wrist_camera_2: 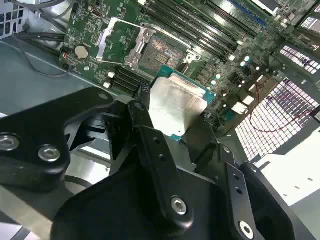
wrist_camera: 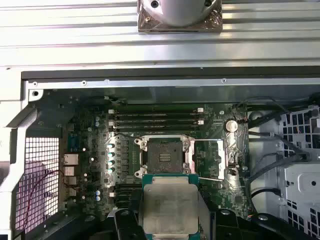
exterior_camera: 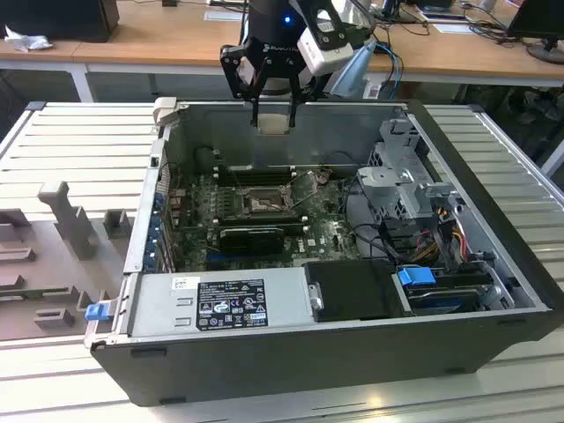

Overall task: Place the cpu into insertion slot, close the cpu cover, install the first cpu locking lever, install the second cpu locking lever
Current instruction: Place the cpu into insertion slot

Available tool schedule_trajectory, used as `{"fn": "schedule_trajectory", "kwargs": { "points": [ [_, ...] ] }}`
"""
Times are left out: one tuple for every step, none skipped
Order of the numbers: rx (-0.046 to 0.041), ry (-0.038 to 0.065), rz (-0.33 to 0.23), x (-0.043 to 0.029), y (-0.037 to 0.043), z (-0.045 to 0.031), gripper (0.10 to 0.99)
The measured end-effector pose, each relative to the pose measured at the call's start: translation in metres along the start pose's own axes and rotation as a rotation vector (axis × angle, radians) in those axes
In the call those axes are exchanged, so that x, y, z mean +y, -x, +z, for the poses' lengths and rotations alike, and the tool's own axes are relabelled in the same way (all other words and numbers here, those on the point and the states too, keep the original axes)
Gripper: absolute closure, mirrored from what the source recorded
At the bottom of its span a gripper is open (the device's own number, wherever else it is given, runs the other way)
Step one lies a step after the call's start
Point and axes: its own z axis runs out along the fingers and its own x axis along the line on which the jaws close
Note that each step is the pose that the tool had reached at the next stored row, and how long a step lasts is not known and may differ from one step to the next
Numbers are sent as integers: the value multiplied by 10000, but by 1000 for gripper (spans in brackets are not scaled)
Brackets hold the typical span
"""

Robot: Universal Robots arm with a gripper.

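Pincer (exterior_camera: 272, 119) pinches cpu (wrist_camera: 170, 210) edges, upper centre, above bare insertion slot (wrist_camera: 165, 152); placing well likely needs chip level, corners matched.

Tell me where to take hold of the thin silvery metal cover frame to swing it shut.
Probably the free rail of the thin silvery cover frame farthest from the square dark socket, from above: it sits swung open beside the socket, its large window leaving only narrow rails. The pincer is shut on the pale square chip.
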Motion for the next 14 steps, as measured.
{"fn": "schedule_trajectory", "kwargs": {
  "points": [
    [-1,0,19,0,0,0,557],
    [-10,2,116,0,0,0,557],
    [-14,3,157,0,-1,0,557],
    [-16,4,175,0,-1,0,557],
    [-16,3,187,0,-1,0,557],
    [-18,4,207,0,-1,0,557],
    [-20,4,221,0,-1,0,557],
    [-21,4,232,0,-1,0,557],
    [-22,5,251,0,-1,0,557],
    [-23,5,259,0,-1,0,557],
    [-23,5,260,0,-1,0,557],
    [-23,4,260,0,-1,0,557],
    [-23,4,260,-1,-1,1,557],
    [-23,3,261,-1,-1,1,557]
  ]
}}
